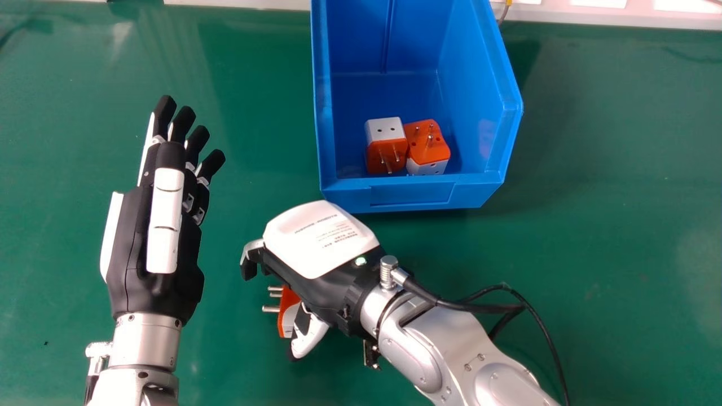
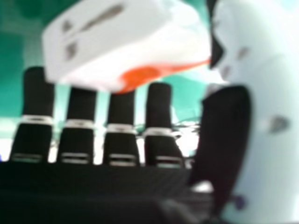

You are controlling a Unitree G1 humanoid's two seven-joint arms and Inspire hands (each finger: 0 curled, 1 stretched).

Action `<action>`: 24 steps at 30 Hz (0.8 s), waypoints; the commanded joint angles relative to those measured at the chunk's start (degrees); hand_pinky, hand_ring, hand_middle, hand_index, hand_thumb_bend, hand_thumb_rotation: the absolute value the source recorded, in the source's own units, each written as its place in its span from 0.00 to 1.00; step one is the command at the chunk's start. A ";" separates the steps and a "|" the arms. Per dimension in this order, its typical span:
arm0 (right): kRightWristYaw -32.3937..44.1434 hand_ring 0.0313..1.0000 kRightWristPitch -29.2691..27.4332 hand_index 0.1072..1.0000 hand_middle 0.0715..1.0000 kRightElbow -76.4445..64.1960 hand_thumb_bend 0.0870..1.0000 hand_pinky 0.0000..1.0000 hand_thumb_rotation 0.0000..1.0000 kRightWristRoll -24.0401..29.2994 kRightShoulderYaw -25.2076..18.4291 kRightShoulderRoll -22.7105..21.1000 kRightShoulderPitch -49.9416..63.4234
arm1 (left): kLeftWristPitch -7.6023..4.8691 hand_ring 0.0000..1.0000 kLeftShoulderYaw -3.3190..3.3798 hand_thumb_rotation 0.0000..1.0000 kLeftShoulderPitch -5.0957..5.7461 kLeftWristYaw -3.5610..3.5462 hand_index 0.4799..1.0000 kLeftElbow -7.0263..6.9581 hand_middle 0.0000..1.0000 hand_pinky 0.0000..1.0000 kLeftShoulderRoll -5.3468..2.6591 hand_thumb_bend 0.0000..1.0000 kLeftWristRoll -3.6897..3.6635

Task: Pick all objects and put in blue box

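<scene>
The task's travel plug adapter (image 1: 289,311) is a blocky piece, white on the body and orange on the face that bears the metal pins; the pins point toward the robot's left, and the right hand view shows a white face with dark socket openings beside a patch of orange. It lies partly hidden under the right hand (image 1: 324,254), on the near side of the blue box (image 1: 414,194); the hand is palm down, its fingers slightly spread and only loosely bent, its thumb beside the adapter; whether it touches the adapter I cannot tell.

Inside the box, near its front wall, a white-and-orange adapter (image 1: 386,148) with pins showing sits just beside a second boxed adapter (image 1: 428,148), tilted, orange pin face up; the left hand (image 1: 155,242) is over the green table (image 1: 609,242), fingers straight.
</scene>
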 commanded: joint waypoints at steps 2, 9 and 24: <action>-1.52 0.42 -0.52 0.55 0.56 -0.99 0.53 0.34 0.03 -0.16 0.04 -0.21 -0.12 | -0.59 0.97 -0.13 0.81 -0.07 -0.20 0.96 -1.17 0.99 0.93 0.05 0.69 -0.01; -1.03 0.35 -0.67 0.50 0.51 -1.62 0.51 0.28 0.02 -0.08 0.00 -0.59 -0.43 | -0.48 0.97 -0.16 0.81 0.00 -0.16 0.97 -1.42 0.99 0.94 0.28 0.69 0.22; -2.55 0.28 -0.18 0.46 0.47 -2.66 0.50 0.22 0.01 -1.20 0.61 -0.42 0.35 | -0.19 0.98 -0.10 0.81 0.09 -0.38 0.97 -1.54 0.99 0.94 0.17 0.69 -0.43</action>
